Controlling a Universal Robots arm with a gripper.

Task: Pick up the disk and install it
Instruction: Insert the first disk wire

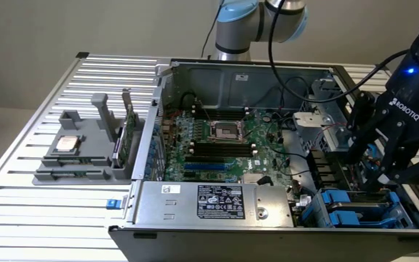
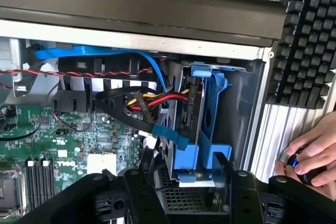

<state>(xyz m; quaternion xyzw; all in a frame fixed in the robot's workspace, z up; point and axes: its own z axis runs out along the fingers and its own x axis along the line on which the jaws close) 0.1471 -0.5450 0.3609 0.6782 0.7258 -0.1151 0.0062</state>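
The disk (image 2: 193, 109), in its bright blue carrier frame, stands on edge in the drive bay at the corner of the computer case (image 1: 195, 210). In the exterior view the blue carrier (image 1: 359, 206) sits low in the case's front right corner. My black gripper (image 1: 375, 173) hangs just above it. In the wrist view my gripper (image 2: 189, 198) is open, with one finger on each side of the carrier's near end and a little apart from it. Red, yellow and black cables (image 2: 152, 103) run up to the side of the disk.
The motherboard (image 1: 224, 147) with its CPU socket lies in the open case, with the power supply (image 1: 217, 202) at the front. A grey fixture (image 1: 85, 147) on the exterior view's left holds a CPU chip and a green card. A keyboard (image 2: 310, 40) and a hand (image 2: 310, 158) on a mouse lie beside the case.
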